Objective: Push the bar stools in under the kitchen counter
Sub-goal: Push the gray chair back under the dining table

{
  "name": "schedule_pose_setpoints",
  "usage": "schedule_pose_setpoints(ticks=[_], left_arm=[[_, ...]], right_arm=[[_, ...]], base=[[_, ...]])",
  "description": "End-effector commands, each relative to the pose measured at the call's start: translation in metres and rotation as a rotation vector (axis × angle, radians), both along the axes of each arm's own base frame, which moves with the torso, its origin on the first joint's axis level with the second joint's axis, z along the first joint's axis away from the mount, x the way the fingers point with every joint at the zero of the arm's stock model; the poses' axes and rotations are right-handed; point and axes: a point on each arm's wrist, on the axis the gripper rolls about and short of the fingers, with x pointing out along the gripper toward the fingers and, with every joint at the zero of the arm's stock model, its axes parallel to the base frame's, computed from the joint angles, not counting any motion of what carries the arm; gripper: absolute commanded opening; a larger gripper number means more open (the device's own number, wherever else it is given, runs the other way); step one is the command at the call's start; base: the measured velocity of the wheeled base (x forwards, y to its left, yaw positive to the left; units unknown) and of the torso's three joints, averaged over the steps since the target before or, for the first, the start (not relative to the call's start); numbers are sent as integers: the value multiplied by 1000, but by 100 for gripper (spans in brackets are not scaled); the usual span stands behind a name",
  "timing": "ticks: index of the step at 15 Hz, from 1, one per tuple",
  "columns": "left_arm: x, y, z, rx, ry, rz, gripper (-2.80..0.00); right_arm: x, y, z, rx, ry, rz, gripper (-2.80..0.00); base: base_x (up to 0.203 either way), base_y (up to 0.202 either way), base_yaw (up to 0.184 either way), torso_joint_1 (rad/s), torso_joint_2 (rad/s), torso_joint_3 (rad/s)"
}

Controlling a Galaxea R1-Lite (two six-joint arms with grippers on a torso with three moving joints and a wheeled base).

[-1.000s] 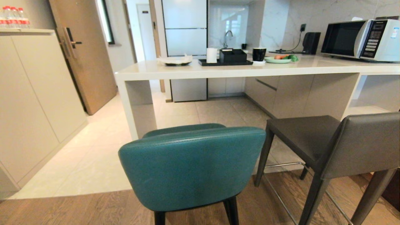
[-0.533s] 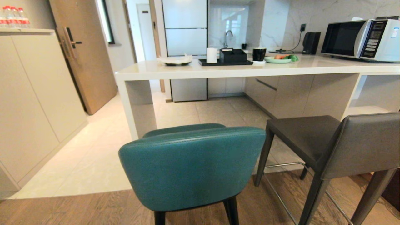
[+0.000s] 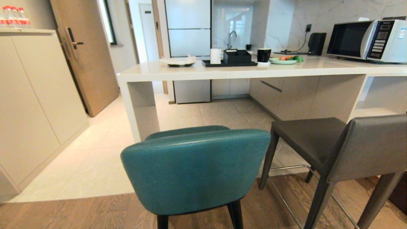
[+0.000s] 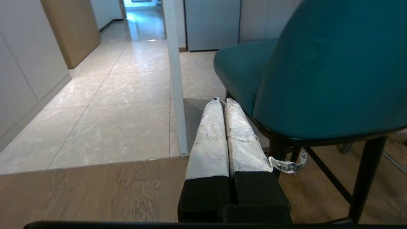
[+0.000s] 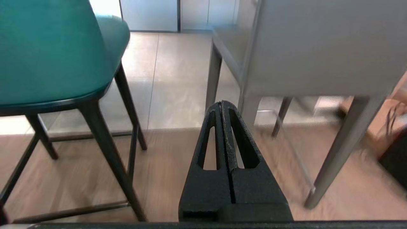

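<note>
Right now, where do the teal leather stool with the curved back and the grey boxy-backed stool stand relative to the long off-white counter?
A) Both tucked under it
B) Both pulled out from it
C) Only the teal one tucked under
B: the teal leather stool and grey stool both stand out in front of the off-white counter, seats clear of its top.

We see a wood floor [image 3: 79,213] meeting pale tile [image 3: 105,159] toward twelve o'clock. On it stand our teal stool [image 3: 194,171] and, at three o'clock, the grey stool [image 3: 349,149].

The teal stool [image 3: 194,170] is grained leather on matt black legs, the bench [image 3: 222,72] glossy stone (floor [image 3: 95,168] polished tile, then wood)
</note>
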Motion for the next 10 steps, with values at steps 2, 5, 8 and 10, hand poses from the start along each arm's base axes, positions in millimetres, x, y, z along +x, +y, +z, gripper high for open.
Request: schedule_pose_setpoints(ticks=[2, 5, 8, 10], left_arm=[[0, 1, -8, 19, 86, 44, -280], [0, 1, -8, 30, 82, 48, -280], [0, 1, -8, 26, 81, 48, -280], [0, 1, -8, 23, 82, 48, -280]], right_arm=[[1, 0, -3, 6, 17, 6, -280], [1, 1, -2, -71, 15, 38, -280], [1, 1, -2, 3, 16, 27, -280], [1, 1, -2, 15, 16, 27, -280]], base=[[0, 0, 0, 0, 0, 0], [0, 0, 0, 0, 0, 0], [0, 0, 0, 0, 0, 0], [0, 0, 0, 0, 0, 0]])
